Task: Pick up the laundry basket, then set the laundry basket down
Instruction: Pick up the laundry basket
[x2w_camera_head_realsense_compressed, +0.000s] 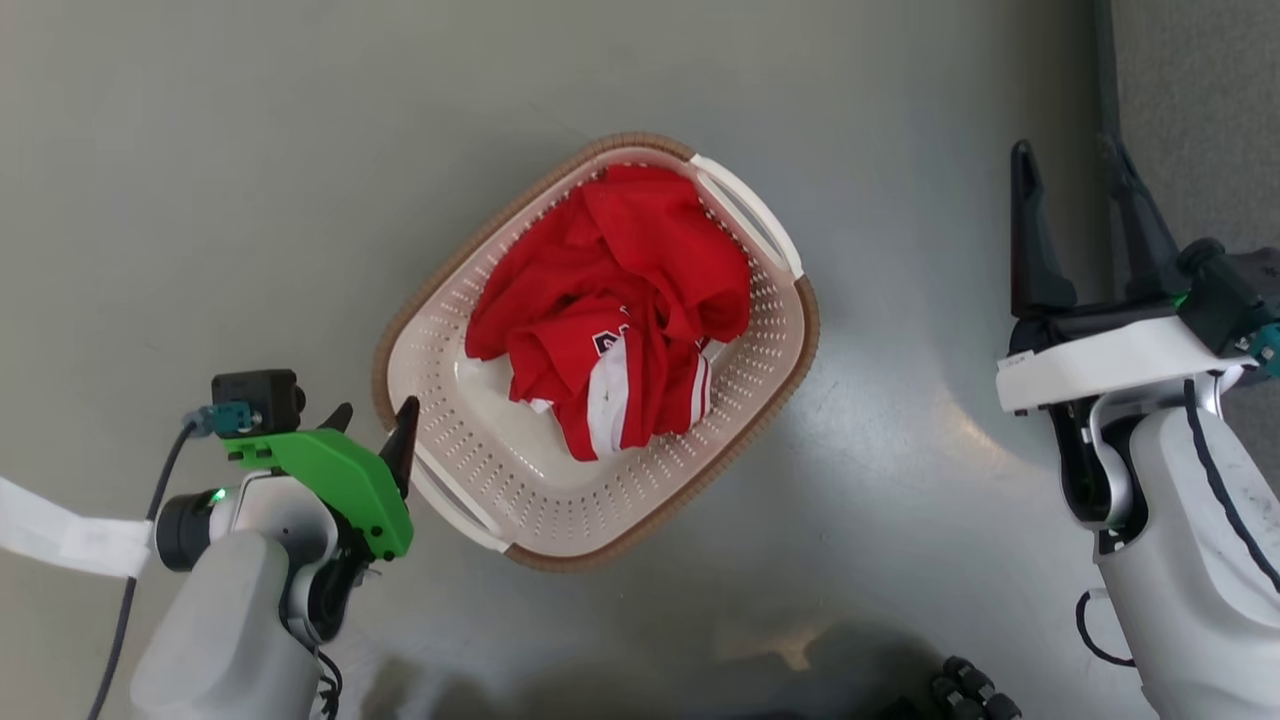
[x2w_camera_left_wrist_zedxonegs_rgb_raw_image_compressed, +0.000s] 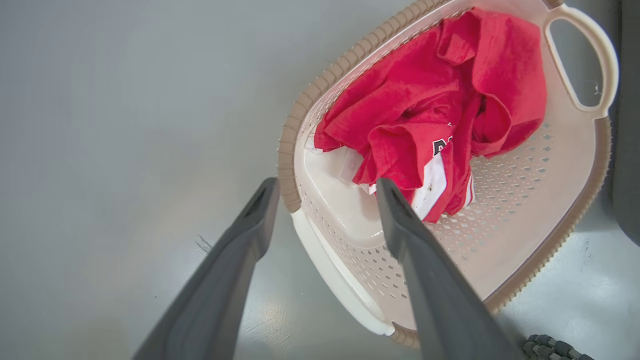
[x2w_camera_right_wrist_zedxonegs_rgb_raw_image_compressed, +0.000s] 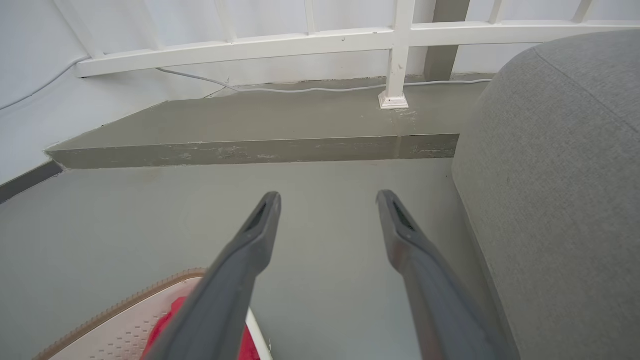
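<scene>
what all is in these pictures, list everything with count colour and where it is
laundry basket: one, cream-white with brown rim, on the floor, middle of the head view
garment: one, red with white stripes, crumpled inside the basket
floor: one, grey, under everything
step: one, grey, raised, beyond the floor
railing: one, white, on the step
cable: one, white, along the step's back
upholstered furniture: one, grey, on the robot's right
ridged object: one, black, head view's bottom edge, unidentifiable
left gripper: one, dark fingers, open, at the basket's near handle
right gripper: one, dark fingers, open, over bare floor
</scene>
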